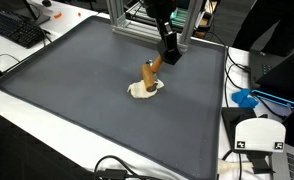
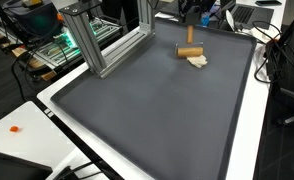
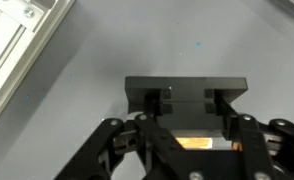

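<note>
The wooden roller sits in the middle of my exterior view, tilted, its lower end resting on cream-coloured dough spread on the grey mat. Going left to right there, I see a keyboard at upper left, the mat, then the roller with my gripper at the end of its handle. The jaws are drawn together, and I read them as clamped on the roller's handle, though the contact is too small to be sure. In the wrist view the gripper shows closed fingers over bare mat, with an orange-brown strip beneath them. In an exterior view the roller appears beside the dough at upper right. I judge the grasp made, with the roller not yet clear of the dough.
</note>
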Controlling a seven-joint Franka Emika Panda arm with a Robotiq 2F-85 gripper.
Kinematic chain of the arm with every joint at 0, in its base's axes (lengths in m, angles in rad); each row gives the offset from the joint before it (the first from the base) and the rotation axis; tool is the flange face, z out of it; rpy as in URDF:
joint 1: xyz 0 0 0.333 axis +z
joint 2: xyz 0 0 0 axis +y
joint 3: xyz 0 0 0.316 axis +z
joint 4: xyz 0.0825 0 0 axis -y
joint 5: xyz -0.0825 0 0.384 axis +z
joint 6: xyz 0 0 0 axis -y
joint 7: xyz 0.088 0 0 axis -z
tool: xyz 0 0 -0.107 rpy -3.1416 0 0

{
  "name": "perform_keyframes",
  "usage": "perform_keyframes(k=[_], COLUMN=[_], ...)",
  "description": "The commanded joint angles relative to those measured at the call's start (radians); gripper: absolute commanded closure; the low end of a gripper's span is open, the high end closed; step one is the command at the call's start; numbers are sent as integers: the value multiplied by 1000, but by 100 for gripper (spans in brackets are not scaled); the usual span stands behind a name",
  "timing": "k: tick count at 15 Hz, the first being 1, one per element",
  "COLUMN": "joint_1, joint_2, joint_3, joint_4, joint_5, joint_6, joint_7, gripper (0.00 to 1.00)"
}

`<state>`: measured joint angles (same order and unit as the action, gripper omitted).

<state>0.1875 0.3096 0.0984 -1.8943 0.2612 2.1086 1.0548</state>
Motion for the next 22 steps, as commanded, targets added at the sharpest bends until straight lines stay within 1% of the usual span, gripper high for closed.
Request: perform_keyframes(k=[1, 4, 10, 13, 15, 19, 22], joint_1=[-22, -31, -54, -60, -62, -56, -54], joint_2=[-19, -30, -59, -65, -70, -88, -112], joint_3=[8, 7, 1, -1, -3, -8, -6], joint_4=[11, 20, 56, 87, 112, 150, 155], joint_5=[40, 39, 26, 12, -2, -47, -87], joint_6=[-32, -51, -139, -232, -322, -473, -567], joint_7=[-80, -152, -369, -486, -559, -661, -733], gripper=[65, 65, 65, 65, 65, 65, 65])
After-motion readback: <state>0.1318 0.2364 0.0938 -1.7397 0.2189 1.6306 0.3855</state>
